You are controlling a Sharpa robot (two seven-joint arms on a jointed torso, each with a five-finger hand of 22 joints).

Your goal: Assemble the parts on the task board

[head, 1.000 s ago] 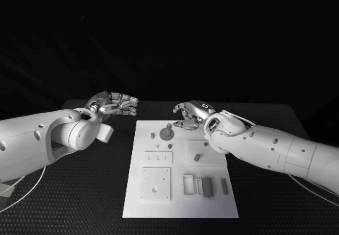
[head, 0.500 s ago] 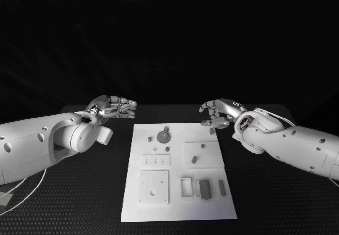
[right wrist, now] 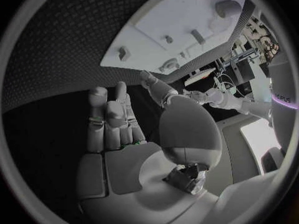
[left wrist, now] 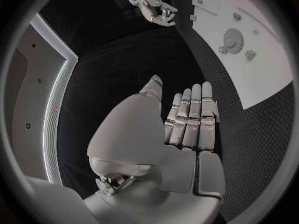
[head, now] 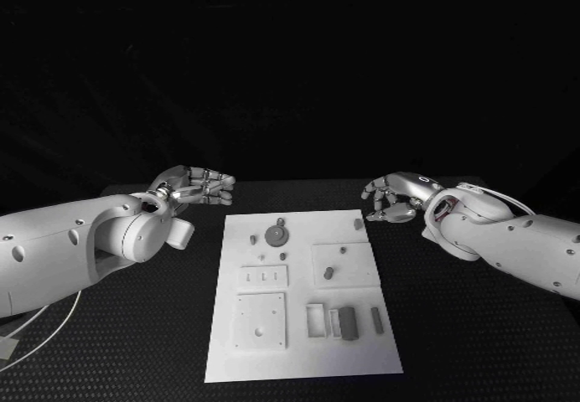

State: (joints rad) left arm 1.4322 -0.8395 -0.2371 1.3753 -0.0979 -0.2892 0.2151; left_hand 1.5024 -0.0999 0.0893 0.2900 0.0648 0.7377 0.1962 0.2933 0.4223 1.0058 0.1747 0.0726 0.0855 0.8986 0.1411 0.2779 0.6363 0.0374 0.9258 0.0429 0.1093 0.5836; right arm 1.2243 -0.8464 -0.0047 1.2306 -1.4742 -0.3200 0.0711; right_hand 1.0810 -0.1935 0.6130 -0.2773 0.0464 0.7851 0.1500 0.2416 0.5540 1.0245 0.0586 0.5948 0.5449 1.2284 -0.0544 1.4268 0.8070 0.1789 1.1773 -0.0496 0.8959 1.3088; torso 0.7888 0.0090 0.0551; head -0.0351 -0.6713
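Nearest to me, the task board (head: 302, 368) lies flat on the black table (head: 121, 352), its long side running away from me. On its near end, a square plate (head: 262, 320) sits on the left side, and beside it to the right two open white boxes and two grey parts (head: 348, 322) lie side by side, lengthwise. Past these, a small panel with three slots (head: 265, 278) sits on the left and a flat raised plate with two small grey parts on it sits on the right. At the far end, a round grey part (head: 279, 233) lies near the middle, and a small grey part (head: 359, 224) lies near the right corner.

My left hand (head: 194, 186) hangs over the table beyond the board's far left corner, apart from the board. Its fingers (left wrist: 190, 117) are curled in and pressed side by side, holding nothing.

My right hand (head: 396, 199) hangs over the table off the board's far right corner, just beside the board edge. Its fingers (right wrist: 109, 117) are curled together, with nothing in them.
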